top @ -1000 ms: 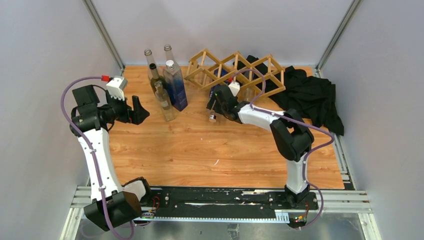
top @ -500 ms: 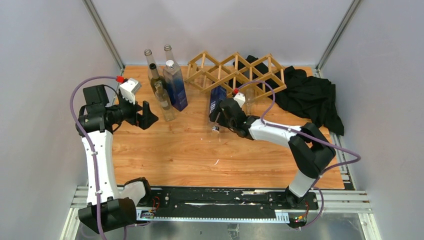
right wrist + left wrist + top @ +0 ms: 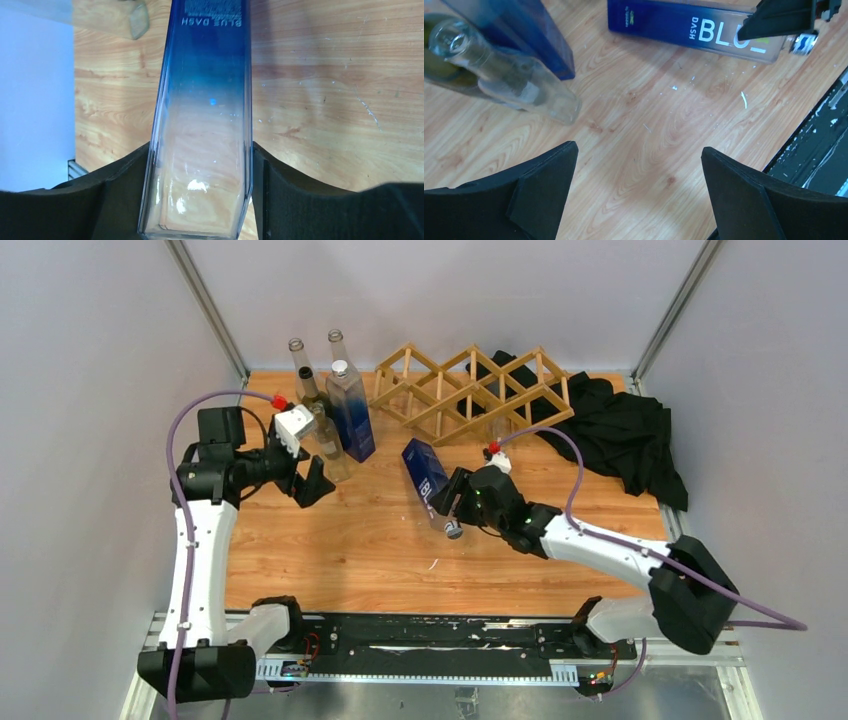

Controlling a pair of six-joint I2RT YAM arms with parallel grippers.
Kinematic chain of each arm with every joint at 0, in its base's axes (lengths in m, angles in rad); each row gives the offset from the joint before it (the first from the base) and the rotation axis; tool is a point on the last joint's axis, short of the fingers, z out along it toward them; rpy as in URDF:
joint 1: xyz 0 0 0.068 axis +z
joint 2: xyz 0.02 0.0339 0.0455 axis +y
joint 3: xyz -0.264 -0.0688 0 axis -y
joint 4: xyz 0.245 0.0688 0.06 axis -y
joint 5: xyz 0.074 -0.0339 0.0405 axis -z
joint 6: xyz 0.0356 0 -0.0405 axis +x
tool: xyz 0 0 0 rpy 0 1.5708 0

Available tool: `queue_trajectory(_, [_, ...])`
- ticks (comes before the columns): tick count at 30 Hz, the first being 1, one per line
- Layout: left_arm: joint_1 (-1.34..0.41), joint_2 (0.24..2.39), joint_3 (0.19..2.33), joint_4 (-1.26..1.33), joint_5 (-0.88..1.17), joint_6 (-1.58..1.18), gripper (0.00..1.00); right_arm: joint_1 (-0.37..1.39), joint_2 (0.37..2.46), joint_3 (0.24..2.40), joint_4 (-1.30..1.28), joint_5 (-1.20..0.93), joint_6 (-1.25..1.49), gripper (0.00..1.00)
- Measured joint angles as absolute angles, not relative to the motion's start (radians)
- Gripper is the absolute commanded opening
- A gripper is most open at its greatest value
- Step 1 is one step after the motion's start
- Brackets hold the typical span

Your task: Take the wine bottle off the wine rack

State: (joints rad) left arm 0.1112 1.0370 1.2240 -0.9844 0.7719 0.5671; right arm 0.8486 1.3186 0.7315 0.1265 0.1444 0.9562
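- Wine rack [image 3: 470, 390]: stands at the far edge of the table [image 3: 340, 550]. Its diamonds no longer hold the blue bottle, so the removal looks essentially done; setting it down remains.
- Right arm: drawn back from the rack toward the near side during the last second.
- Wine bottle [image 3: 424, 473]: blue and square-sided, now clear of the rack near mid-table, lying almost level. Whether it touches the wood cannot be told.
- Right gripper [image 3: 449, 506]: its fingers [image 3: 125, 200] are clamped on the bottle's clear end.
- Left gripper [image 3: 639, 150]: has swung right, beside the standing bottles [image 3: 330, 415]; fingers spread wide, holding nothing.
- Writing: white "BLUE DASH" on the blue glass; the smaller print is illegible.
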Motion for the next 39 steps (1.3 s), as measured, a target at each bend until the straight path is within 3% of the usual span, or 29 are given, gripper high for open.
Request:
queue_trajectory(13, [-0.194,1.011,1.190,-1.002,0.615,0.729,1.00,0.851,1.147,0.731,-0.046,-0.015,0.898,0.00])
queue_trajectory(22, [-0.449,1.045,1.108,-1.023,0.484,0.821,1.00,0.851,1.180,0.810,-0.138,-0.184,0.847,0.00])
queue_trajectory(39, [-0.535,1.106,0.942,-0.871,0.446,1.005,1.00,0.839,1.391,0.934,-0.109,-0.537,0.934,0.00])
